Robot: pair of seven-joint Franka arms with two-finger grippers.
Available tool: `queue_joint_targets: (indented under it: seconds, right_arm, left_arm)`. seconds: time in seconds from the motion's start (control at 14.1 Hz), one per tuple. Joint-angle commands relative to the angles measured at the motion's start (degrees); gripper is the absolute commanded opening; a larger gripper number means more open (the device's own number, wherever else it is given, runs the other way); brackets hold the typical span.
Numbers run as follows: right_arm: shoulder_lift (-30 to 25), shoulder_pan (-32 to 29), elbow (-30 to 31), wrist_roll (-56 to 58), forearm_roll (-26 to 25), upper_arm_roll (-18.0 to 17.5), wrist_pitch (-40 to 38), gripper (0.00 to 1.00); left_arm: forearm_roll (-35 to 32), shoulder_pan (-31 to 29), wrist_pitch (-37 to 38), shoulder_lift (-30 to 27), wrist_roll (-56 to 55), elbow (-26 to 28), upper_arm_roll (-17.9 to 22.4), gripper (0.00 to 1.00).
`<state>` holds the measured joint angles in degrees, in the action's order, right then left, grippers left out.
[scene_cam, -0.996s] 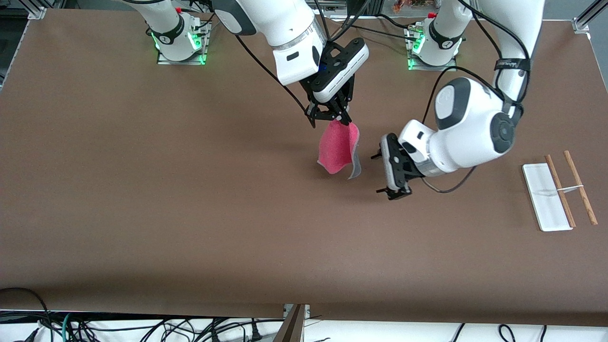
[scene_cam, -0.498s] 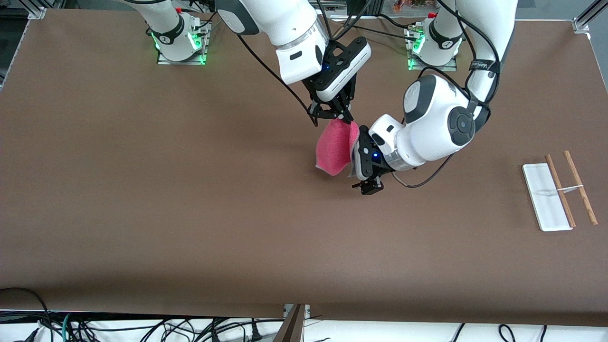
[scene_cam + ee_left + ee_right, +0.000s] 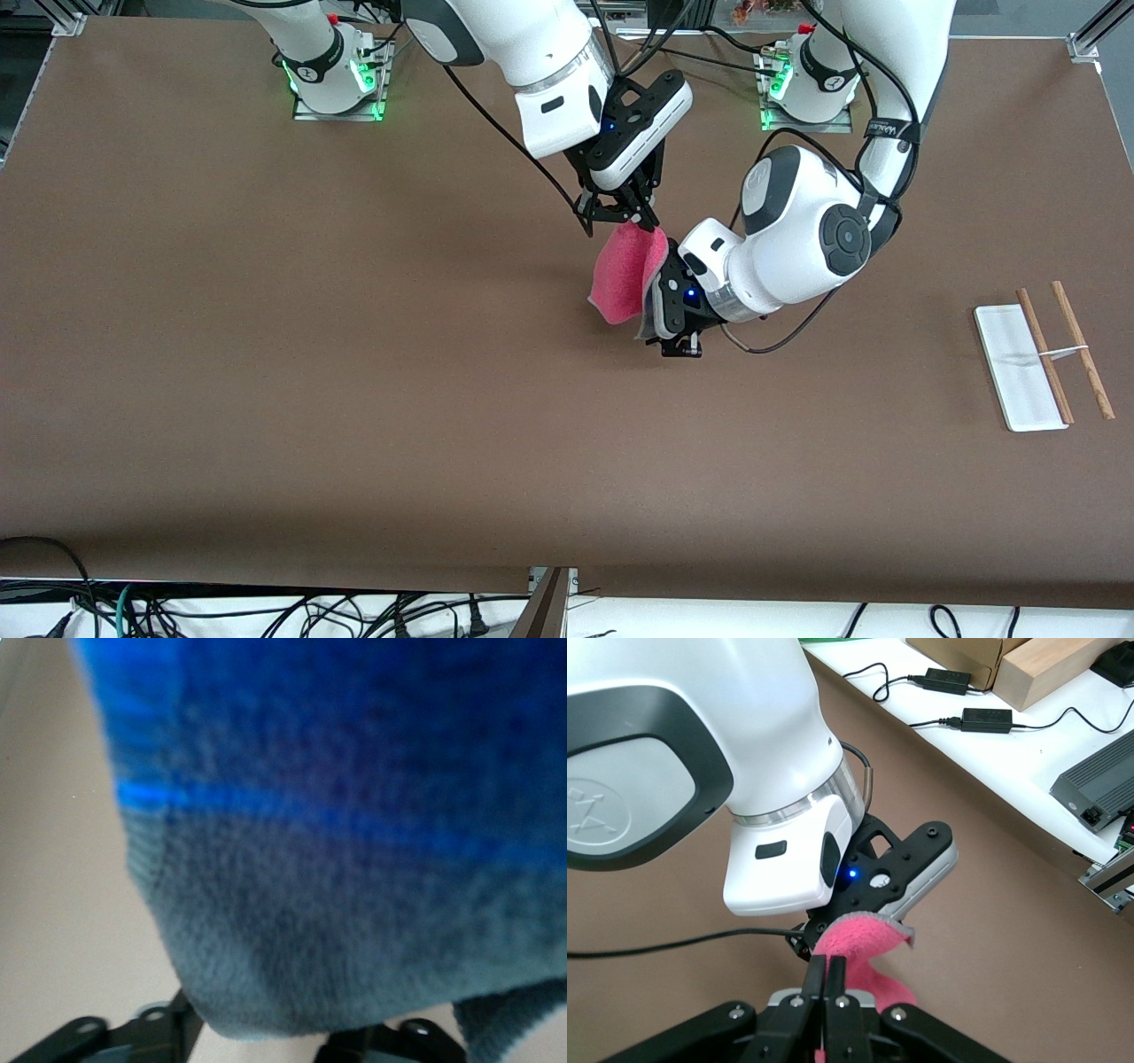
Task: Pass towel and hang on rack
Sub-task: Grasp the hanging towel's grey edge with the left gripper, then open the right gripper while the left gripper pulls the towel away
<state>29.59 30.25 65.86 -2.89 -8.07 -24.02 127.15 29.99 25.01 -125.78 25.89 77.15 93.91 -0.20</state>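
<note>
The right gripper (image 3: 631, 215) is clenched on the towel's (image 3: 623, 276) top edge, dangling it above the table (image 3: 266, 354) so the left gripper (image 3: 666, 326) can take it; whether that one has gripped yet I cannot tell; the rack (image 3: 1045, 354) waits at the left arm's end

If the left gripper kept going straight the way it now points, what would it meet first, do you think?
The towel: the left gripper already points into its grey side, while the right gripper holds its top edge. Actual contact can't be confirmed.

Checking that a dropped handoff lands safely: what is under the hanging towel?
Under the towel, held by the right hand, lies only bare brown table. The left hand and towel cover a small patch.
</note>
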Motion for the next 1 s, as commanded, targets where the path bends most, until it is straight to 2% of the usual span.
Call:
queue_joint_targets:
  seconds: [0.0,0.14,0.57,0.64,0.71,0.93]
  right_arm:
    - [-0.1,0.1,0.1,-0.5,0.6,-0.3,0.6,0.00]
    - [-0.1,0.1,0.1,-0.5,0.6,-0.3,0.6,0.00]
    - [-0.1,0.0,0.1,-0.6,0.7,-0.3,0.6,0.01]
    - [-0.1,-0.3,0.1,-0.7,0.8,-0.2,0.6,0.34]
    - [-0.1,-0.5,0.1,0.0,0.7,-0.1,0.6,0.99]
    - [-0.1,-1.2,0.1,0.0,0.8,-0.1,0.4,1.00]
  left_arm:
    - [0.2,0.9,0.7,0.4,1.4,-1.4,1.3,0.00]
    - [0.2,0.9,1.0,0.3,1.3,-1.4,1.4,0.00]
    - [0.2,0.7,4.7,-1.3,1.2,-1.4,5.6,0.00]
    - [0.2,0.7,5.6,-1.7,1.2,-1.4,6.4,0.00]
    - [0.2,0.6,6.9,-2.2,1.1,-1.4,7.2,0.00]
    - [0.1,0.4,10.8,-3.0,1.2,-1.6,9.2,0.00]
